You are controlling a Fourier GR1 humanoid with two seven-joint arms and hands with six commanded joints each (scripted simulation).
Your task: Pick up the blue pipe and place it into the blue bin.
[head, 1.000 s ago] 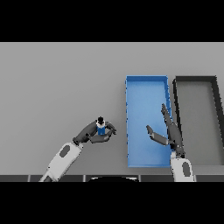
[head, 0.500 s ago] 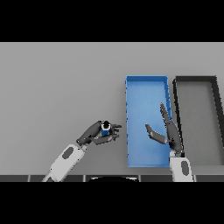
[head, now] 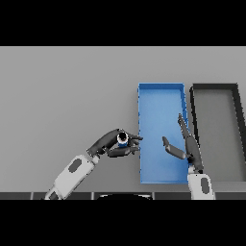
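Note:
The blue pipe [head: 123, 140] is a short blue piece with a pale end, held upright in my left hand [head: 109, 144]. The fingers and thumb curl round it just left of the blue bin's left wall. The blue bin [head: 161, 90] is a long open tray right of centre. My right hand [head: 186, 145] hangs over the bin's lower right part, fingers straight and thumb spread, holding nothing.
A dark grey bin [head: 215, 87] of the same shape stands directly right of the blue bin, walls nearly touching. The grey table [head: 67, 96] stretches to the left and back.
My left hand has carried the blue pipe to the right, closer to the blue bin's left wall. The right hand has hardly moved.

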